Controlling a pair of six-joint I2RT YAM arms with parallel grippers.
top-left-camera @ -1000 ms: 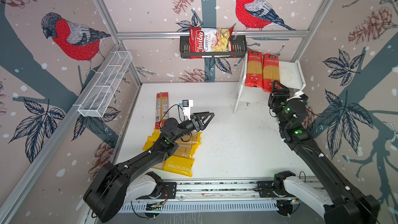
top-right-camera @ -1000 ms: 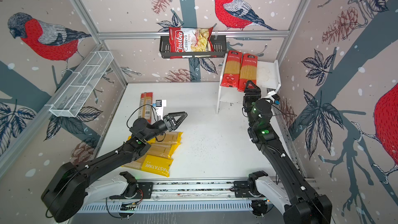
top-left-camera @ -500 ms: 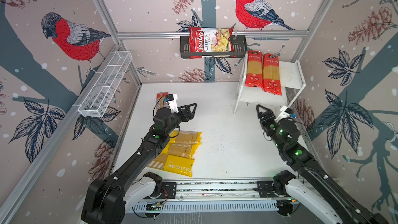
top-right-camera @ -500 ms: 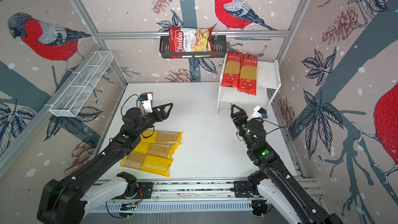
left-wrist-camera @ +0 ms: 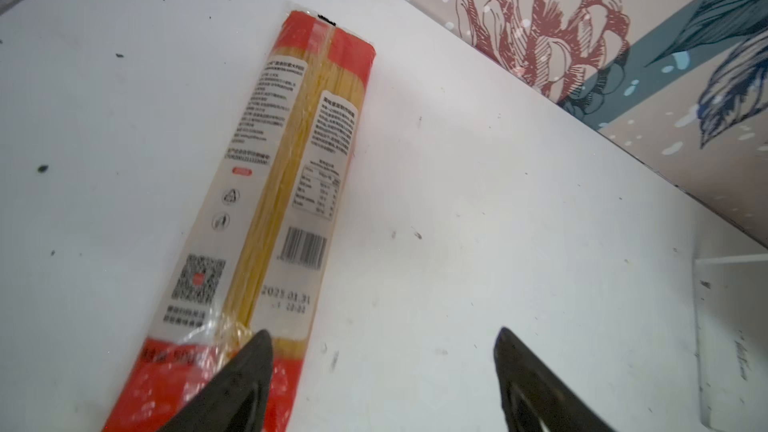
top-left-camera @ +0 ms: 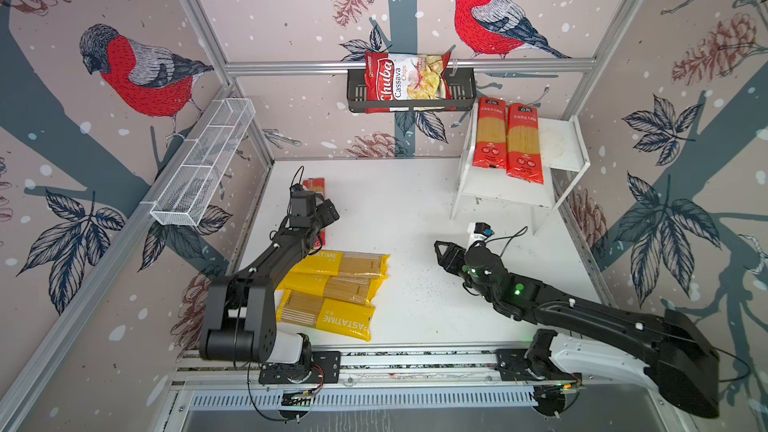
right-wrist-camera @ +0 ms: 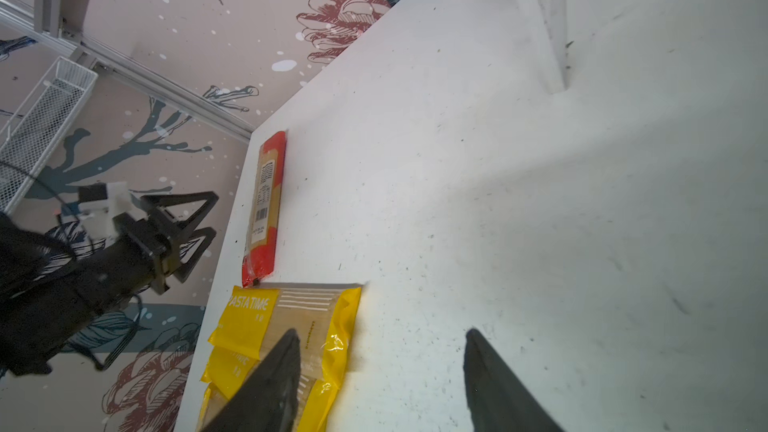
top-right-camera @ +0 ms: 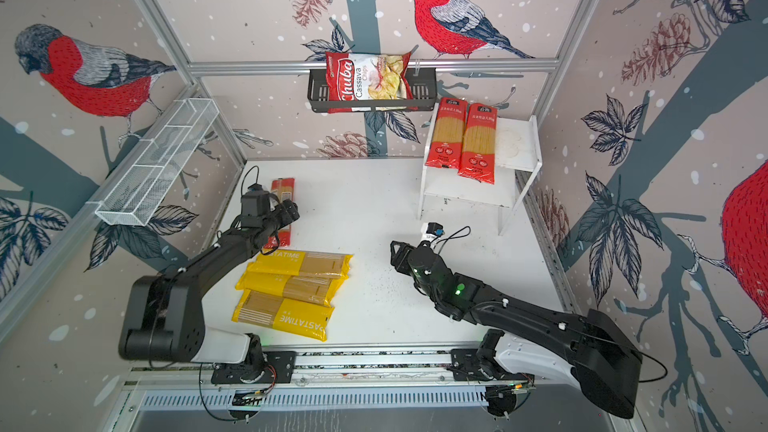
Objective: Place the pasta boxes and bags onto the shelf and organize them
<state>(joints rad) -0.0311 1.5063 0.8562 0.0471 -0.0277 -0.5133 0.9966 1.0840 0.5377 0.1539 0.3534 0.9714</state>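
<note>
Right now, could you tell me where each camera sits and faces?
Top views: high at the front, looking down on table and shelf; both arms show.
Left wrist: on left arm, facing the red packet; left pincer shows.
Right wrist: on right arm, facing the yellow packets; right pincer shows.
Shared: both wrist views show the red packet.
</note>
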